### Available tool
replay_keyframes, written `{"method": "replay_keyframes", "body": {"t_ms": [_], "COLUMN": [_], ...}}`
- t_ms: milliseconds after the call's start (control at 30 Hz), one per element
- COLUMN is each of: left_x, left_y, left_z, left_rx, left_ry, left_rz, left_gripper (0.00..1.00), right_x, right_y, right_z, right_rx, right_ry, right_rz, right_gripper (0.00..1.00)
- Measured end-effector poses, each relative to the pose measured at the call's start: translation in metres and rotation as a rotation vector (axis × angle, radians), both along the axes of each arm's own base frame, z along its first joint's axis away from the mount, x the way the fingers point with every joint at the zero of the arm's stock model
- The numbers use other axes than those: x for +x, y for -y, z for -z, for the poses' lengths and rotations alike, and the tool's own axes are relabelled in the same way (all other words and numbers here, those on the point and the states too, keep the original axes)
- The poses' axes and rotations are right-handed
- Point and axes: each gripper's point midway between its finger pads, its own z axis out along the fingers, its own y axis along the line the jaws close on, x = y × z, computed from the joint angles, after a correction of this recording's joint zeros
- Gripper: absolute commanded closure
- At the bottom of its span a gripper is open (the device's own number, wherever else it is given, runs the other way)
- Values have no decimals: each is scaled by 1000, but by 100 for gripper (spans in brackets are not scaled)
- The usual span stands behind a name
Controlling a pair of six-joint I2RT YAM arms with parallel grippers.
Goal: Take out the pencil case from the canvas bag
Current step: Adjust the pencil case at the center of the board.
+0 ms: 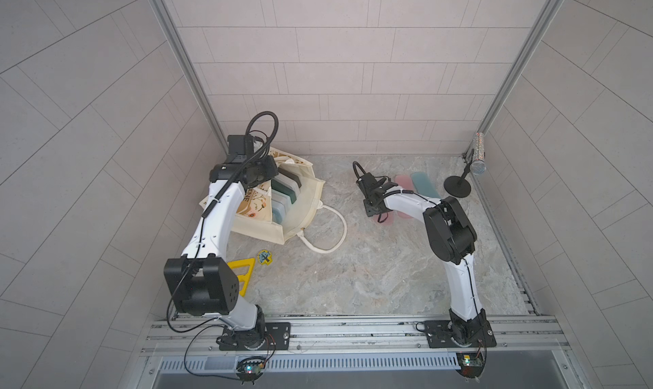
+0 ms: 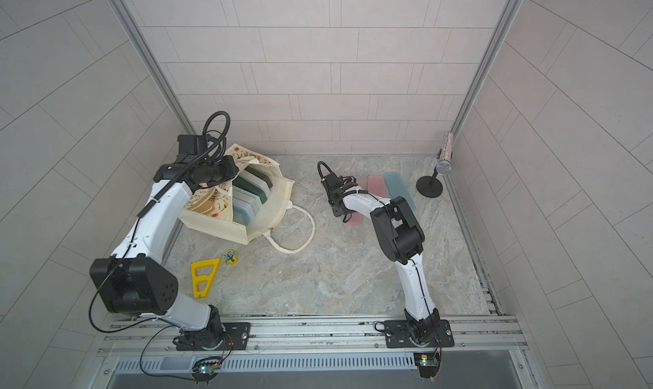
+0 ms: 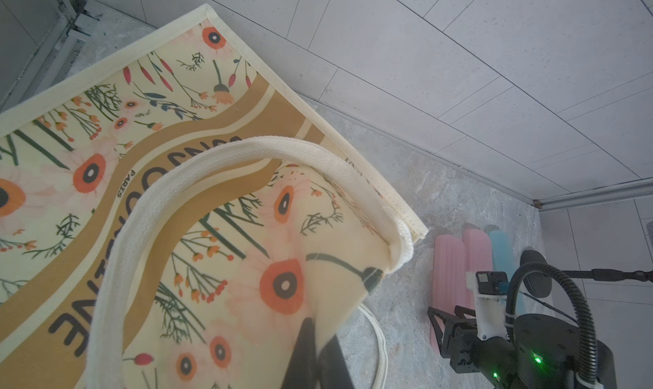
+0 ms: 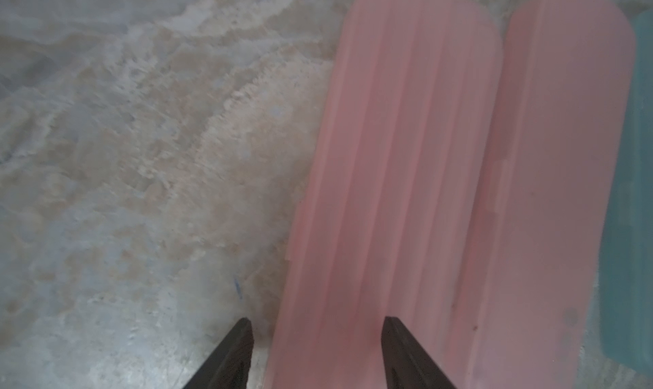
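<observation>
1 canvas bag (image 1: 306, 196) at table's (image 1: 353, 263) left rear, mouth open; pencil cases (image 1: 284, 197) upright inside, count unclear. Left gripper (image 3: 318, 355) clamped on bag's printed panel. Right gripper (image 4: 316, 320) jaws apart over 1 of 2 pink pencil cases (image 4: 395, 157); 1 blue pencil case (image 1: 424, 185) alongside.

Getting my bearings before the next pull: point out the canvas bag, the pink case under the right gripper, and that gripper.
canvas bag (image 1: 308, 203): in a top view, cream side wall.
pink case (image 4: 388, 157): right wrist view, ribbed top face.
right gripper (image 4: 317, 320): right wrist view, midway between fingertips.
</observation>
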Motion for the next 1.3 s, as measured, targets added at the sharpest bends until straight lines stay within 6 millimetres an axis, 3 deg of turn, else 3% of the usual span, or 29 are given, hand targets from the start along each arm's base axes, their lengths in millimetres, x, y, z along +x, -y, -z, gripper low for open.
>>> {"method": "replay_keyframes", "body": {"t_ms": [167,767,1300], "left_x": [0,-1,0], "left_y": [1,3,3], "left_z": [0,1,1], "left_rx": [-6,-17,-30], "left_ry": [0,-3,-1], "left_rz": [3,12,10], "left_gripper": [100,100,100], "right_x": [0,36,54], "right_y": [13,40,65], "right_z": [0,-5,-5], "right_rx": [12,81,146], "right_ry": [1,56,135], "right_rz": [24,84,289], "right_gripper": [39,43,52]}}
